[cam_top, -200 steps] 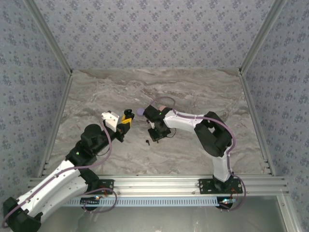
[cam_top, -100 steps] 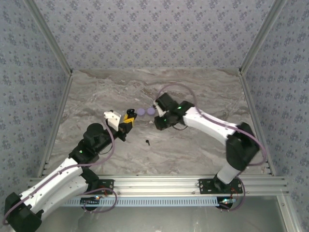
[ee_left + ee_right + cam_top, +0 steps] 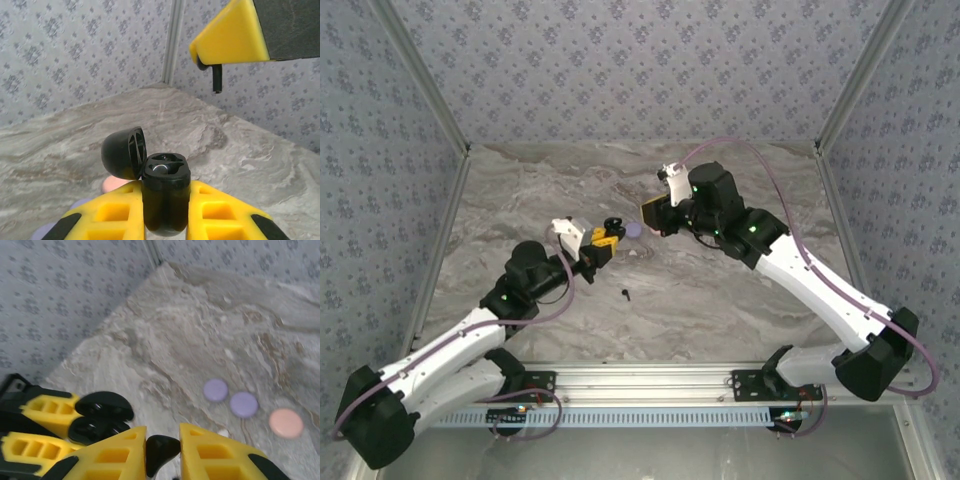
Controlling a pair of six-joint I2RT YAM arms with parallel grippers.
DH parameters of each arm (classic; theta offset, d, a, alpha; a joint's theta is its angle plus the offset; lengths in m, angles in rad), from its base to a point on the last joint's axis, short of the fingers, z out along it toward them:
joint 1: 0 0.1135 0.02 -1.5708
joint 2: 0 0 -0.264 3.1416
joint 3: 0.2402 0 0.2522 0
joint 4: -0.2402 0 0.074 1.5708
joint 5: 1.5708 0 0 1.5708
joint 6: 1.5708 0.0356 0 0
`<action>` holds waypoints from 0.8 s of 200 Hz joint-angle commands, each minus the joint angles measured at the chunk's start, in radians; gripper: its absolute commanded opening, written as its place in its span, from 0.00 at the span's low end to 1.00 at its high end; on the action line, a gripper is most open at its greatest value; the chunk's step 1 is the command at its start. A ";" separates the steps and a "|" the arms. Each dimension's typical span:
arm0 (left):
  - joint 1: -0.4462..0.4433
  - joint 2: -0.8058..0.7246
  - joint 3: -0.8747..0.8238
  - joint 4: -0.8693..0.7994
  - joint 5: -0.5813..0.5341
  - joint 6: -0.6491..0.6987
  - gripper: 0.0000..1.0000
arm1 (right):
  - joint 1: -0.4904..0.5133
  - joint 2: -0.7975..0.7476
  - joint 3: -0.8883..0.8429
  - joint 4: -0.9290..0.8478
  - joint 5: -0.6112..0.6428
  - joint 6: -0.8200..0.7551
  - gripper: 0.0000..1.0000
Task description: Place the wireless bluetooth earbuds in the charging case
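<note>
Two pairs of jaws: the left jaws pinch the charging case [image 3: 165, 195], lid open, seemingly so the nearby right jaws, pinching a black earbud [image 3: 160, 449], can insert it.

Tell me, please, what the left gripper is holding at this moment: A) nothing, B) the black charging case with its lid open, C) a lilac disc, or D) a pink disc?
B: in the left wrist view the black charging case sits clamped in the left gripper, its lid swung open; the black earbud is in the right gripper.
</note>
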 commanded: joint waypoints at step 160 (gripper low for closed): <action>-0.009 0.020 0.066 0.082 0.054 -0.030 0.00 | 0.096 0.042 -0.025 0.088 -0.005 0.013 0.23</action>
